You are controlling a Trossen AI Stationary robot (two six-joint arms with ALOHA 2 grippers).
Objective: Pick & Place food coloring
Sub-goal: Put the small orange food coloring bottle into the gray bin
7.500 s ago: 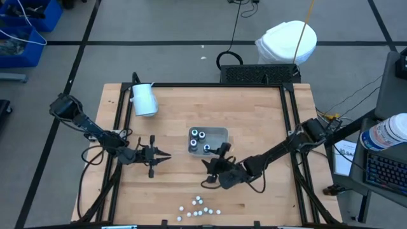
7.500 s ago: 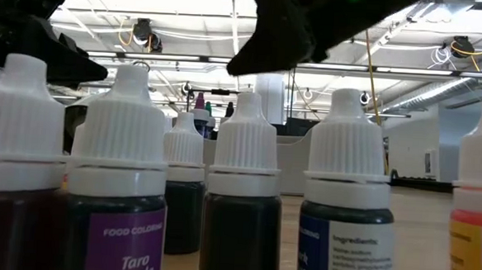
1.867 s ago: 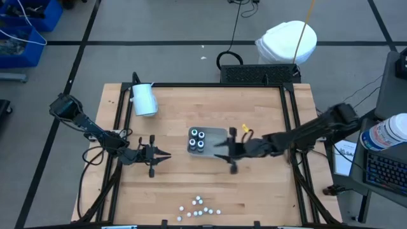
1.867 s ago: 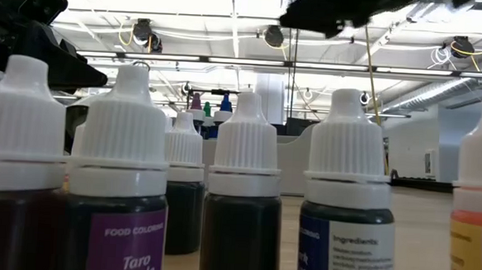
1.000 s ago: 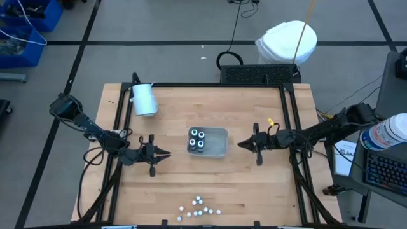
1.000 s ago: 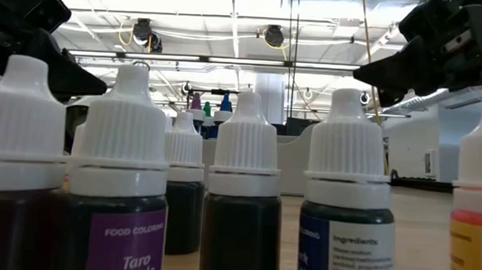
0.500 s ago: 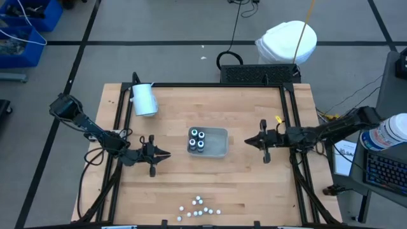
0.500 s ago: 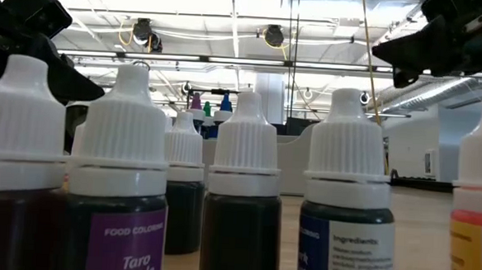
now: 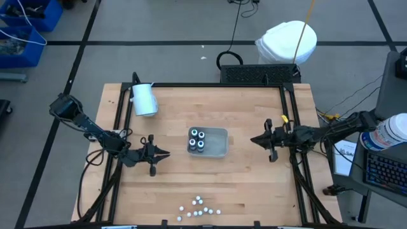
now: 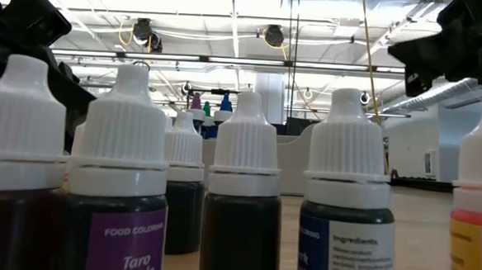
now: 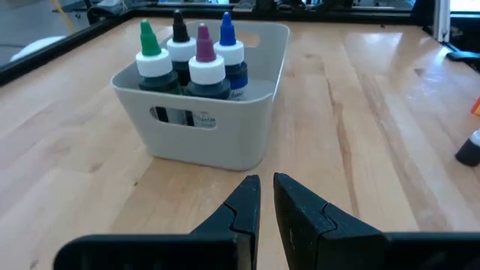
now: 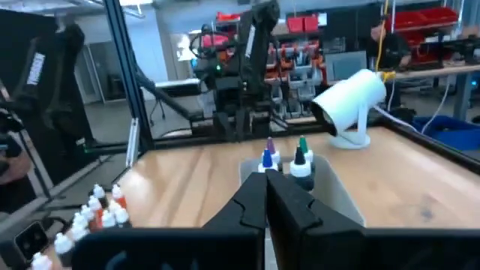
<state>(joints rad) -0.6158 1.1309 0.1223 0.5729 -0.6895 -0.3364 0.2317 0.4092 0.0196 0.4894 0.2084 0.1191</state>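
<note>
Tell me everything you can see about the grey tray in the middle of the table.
The tray is a pale grey, plastic-looking rectangular bin with rounded corners, straight walls and a slot handle cut into one end. It sits flat and upright on the wooden table, near its middle. Four food coloring bottles stand upright inside, bunched at one end, with green, black, purple and blue tips; the rest of the tray looks bare. Neither hand touches it.

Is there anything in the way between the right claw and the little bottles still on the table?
Nothing visible. The right gripper hangs shut near the table's right edge; only bare wood lies between it and the loose bottles at the front. The tray sits off to the side.
</note>
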